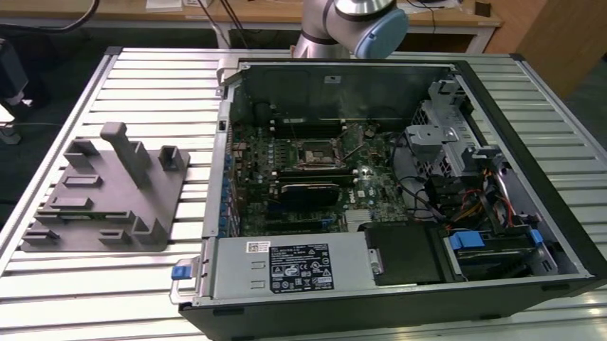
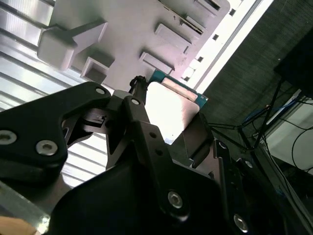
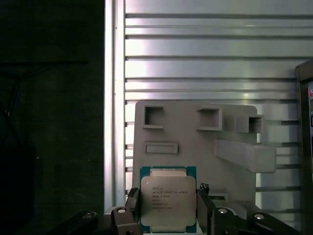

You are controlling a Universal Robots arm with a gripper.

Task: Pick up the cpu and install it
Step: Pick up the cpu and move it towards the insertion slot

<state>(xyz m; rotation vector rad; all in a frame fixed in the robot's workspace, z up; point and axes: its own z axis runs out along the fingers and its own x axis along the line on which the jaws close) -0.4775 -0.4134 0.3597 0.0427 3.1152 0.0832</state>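
Silvery metal tops the cpu (image 3: 168,199), a thin square chip with a green edge, and it sits squarely in the gripper (image 3: 168,208). The two black fingers (image 3: 132,200) are closed on it, pressing against two opposite edges, with the metal face left uncovered between them. In the second wrist view the same hold shows from a slant: one finger (image 2: 139,110) runs along one edge of the cpu (image 2: 168,110) and the other finger bears on the far edge.

Beyond the chip in both wrist views lies the grey plastic tray (image 3: 195,147) with its square pockets and raised blocks. It rests on the ribbed metal table (image 3: 195,49). The chip covers part of the tray's near edge; whether it touches the tray cannot be told.

In the exterior view the tray (image 1: 95,206) lies at nine o'clock from the open computer case (image 1: 569,234), just beside it on the table (image 1: 142,71). The arm (image 1: 351,25) rises at twelve o'clock, behind the case. Inside the case the green motherboard (image 1: 374,188) lies flat, and its square black-framed socket (image 1: 314,153) sits near the board's middle.
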